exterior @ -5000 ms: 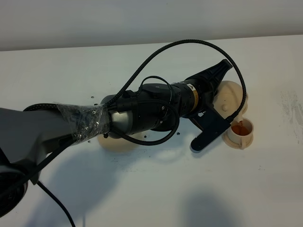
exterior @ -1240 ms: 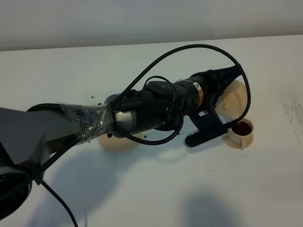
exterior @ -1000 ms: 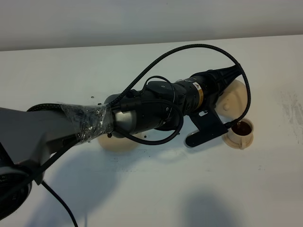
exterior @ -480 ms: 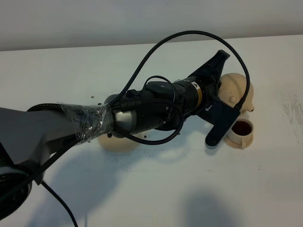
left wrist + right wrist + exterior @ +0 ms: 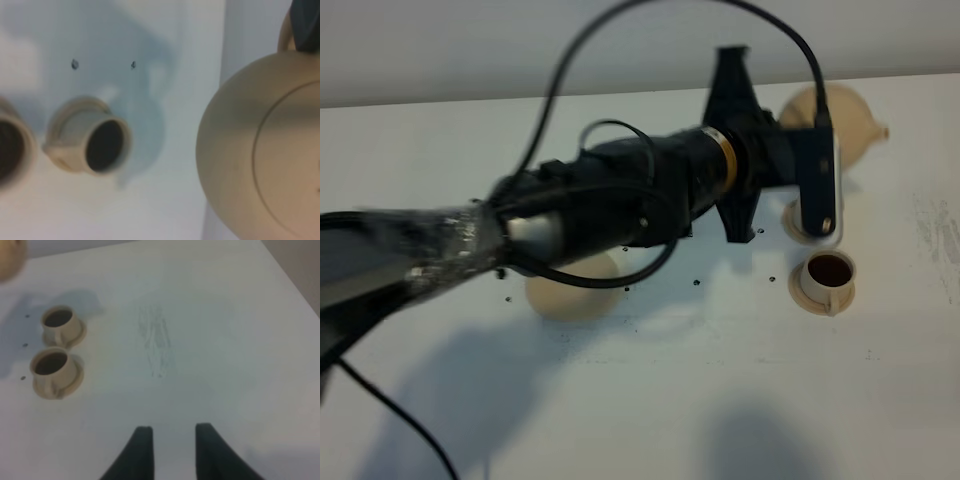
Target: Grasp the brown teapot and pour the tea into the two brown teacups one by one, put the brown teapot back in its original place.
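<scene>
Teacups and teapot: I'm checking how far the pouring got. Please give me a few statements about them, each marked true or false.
1. Both cups hold dark tea. True.
2. The teapot stands on the big saucer. False: the left arm holds it in the air beyond the cups, and the saucer is bare.
3. The right end effector holds a cup. False: it holds nothing and is well away from both cups.
4. Each cup sits on its own small saucer. True.
</scene>
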Controlling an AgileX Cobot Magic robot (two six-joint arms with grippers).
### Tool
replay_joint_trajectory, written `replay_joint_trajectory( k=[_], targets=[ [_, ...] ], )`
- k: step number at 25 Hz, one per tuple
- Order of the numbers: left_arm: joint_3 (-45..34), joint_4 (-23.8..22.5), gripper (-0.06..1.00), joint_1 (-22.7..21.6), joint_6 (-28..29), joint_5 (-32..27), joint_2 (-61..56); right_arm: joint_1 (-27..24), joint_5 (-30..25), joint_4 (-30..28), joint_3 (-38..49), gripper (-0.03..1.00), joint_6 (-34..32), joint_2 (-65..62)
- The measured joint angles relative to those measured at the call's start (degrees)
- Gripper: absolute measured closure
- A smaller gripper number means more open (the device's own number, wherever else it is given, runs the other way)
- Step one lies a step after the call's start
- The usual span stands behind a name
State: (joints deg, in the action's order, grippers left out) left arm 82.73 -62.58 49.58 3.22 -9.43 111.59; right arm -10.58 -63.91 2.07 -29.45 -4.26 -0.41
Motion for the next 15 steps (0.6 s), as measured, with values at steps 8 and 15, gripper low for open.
replay_joint_trajectory(
  k=[8, 15],
  targets=[
    [-9.6, 21.0, 0.83, 0.0, 6.1, -5.9, -8.1, 0.0, 0.0, 0.0, 0.0, 0.74, 0.0, 0.0],
    [-10.8, 38.5, 0.83, 0.0, 6.3, -12.3, -8.4, 0.0, 0.0, 0.0, 0.0, 0.74, 0.0, 0.0]
  ],
)
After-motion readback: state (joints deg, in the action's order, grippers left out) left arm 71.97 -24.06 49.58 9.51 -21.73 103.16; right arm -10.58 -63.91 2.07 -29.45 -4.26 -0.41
